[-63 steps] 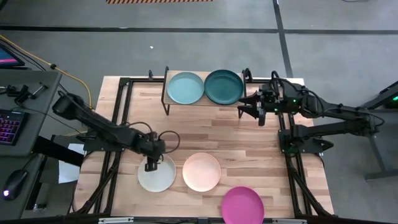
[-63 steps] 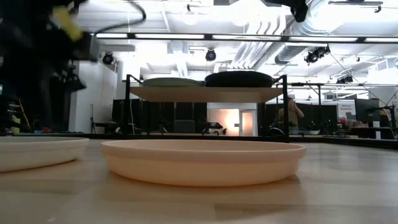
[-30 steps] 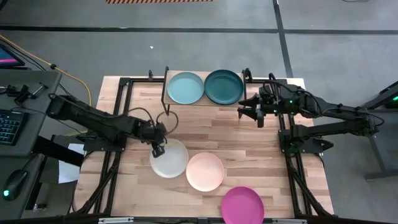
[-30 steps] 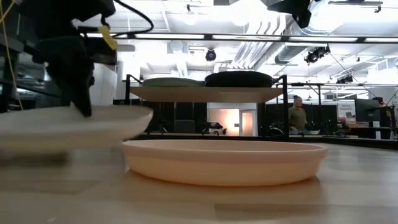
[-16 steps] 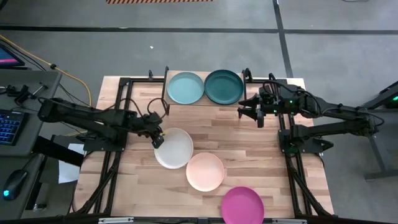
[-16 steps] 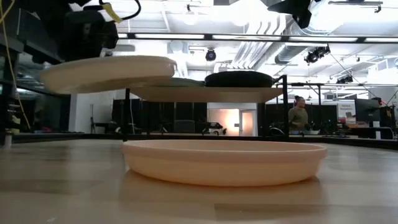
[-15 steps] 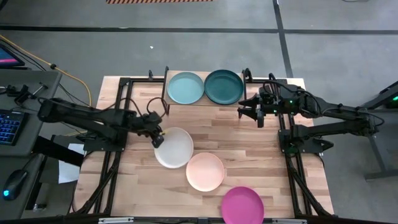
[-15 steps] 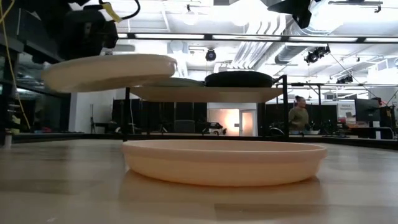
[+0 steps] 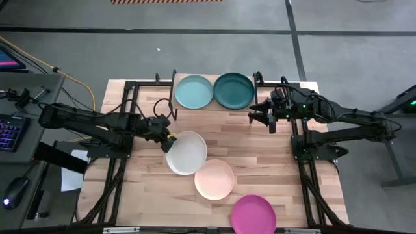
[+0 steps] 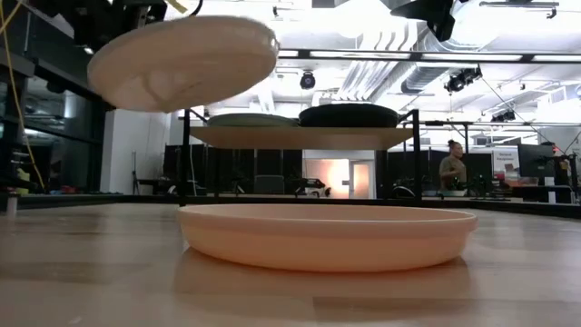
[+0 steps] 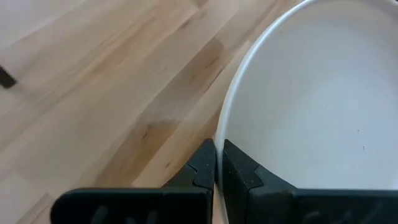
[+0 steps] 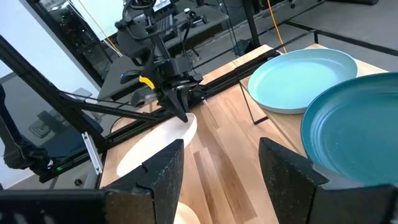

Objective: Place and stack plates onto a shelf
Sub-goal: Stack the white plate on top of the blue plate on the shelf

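Observation:
My left gripper (image 9: 168, 138) is shut on the white plate (image 9: 187, 153), which hangs high above the table (image 10: 182, 64) left of centre. The peach-pink plate (image 9: 214, 179) lies flat on the table just nearer, and the magenta plate (image 9: 253, 213) lies at the near edge. On the shelf (image 9: 214, 109) at the far edge rest the light teal plate (image 9: 194, 91) and the dark teal plate (image 9: 234, 90), side by side. My right gripper (image 9: 260, 117) stands open beside the shelf's right end, with nothing between its fingers (image 12: 221, 168). My left gripper pinches the white plate's rim (image 11: 219, 134) on the plate's left side, one finger on the inner face and one on the outer. The fingers come slanting down from the table's left. The plate is lifted clear of the table and tilted, its underside (image 10: 172, 73) showing in the low view.
Black frame rails (image 9: 130, 117) run along the table's left and right sides. Bare wood (image 9: 247, 149) lies between the shelf and the plates on the table. A person (image 10: 451, 163) stands far off in the room behind.
My left gripper has risen and gone toward the far edge and a little to the right, having shut on the white plate. The plate has been lifted from the table to above shelf height, and it has tipped.

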Tool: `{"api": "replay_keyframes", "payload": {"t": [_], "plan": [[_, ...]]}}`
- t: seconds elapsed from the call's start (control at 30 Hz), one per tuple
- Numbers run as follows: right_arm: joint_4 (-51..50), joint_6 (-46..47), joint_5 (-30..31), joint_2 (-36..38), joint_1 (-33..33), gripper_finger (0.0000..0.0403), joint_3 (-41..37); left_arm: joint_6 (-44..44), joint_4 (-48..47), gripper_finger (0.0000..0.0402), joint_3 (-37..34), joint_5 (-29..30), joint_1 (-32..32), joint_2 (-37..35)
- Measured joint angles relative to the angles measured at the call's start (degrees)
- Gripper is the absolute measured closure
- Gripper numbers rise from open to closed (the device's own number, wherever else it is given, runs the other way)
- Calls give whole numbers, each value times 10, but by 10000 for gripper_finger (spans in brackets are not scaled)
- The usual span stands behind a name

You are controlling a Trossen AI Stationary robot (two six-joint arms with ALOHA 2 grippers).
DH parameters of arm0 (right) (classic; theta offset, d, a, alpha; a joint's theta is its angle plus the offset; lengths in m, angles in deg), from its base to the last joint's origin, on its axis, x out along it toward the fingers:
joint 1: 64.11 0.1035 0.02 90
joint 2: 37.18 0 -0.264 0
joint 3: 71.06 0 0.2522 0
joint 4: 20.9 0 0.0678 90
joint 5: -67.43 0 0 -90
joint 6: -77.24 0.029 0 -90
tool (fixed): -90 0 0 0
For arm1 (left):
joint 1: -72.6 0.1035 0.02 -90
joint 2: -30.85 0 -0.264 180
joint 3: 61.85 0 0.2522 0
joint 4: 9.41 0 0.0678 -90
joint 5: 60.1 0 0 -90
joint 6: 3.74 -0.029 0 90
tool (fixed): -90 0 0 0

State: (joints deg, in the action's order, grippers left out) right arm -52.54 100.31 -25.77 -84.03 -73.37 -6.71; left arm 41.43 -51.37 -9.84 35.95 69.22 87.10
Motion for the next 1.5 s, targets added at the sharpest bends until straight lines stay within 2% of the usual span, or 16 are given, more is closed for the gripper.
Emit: {"api": "replay_keyframes", "payload": {"t": [0.17,0.33,0.43,0.57,0.63,0.77,0.93,1.07,1.5], "plan": [[1,0,0,0,0,213,0,2,1,401,65,2,0,0],[1,0,0,0,0,213,0,-29,-5,402,170,47,18,0],[1,0,0,0,0,213,0,-73,-13,402,233,84,60,9],[1,3,0,0,0,213,0,-161,-55,401,310,111,165,44],[1,4,0,0,0,213,0,-199,-74,401,341,94,231,73],[1,5,0,0,0,213,0,-239,-104,401,389,14,352,139],[1,12,0,0,0,213,0,-248,-144,401,418,-57,435,214],[1,15,0,0,0,213,0,-256,-188,401,420,-102,459,256],[1,15,0,0,0,213,0,-273,-196,385,419,-106,461,305]]}}
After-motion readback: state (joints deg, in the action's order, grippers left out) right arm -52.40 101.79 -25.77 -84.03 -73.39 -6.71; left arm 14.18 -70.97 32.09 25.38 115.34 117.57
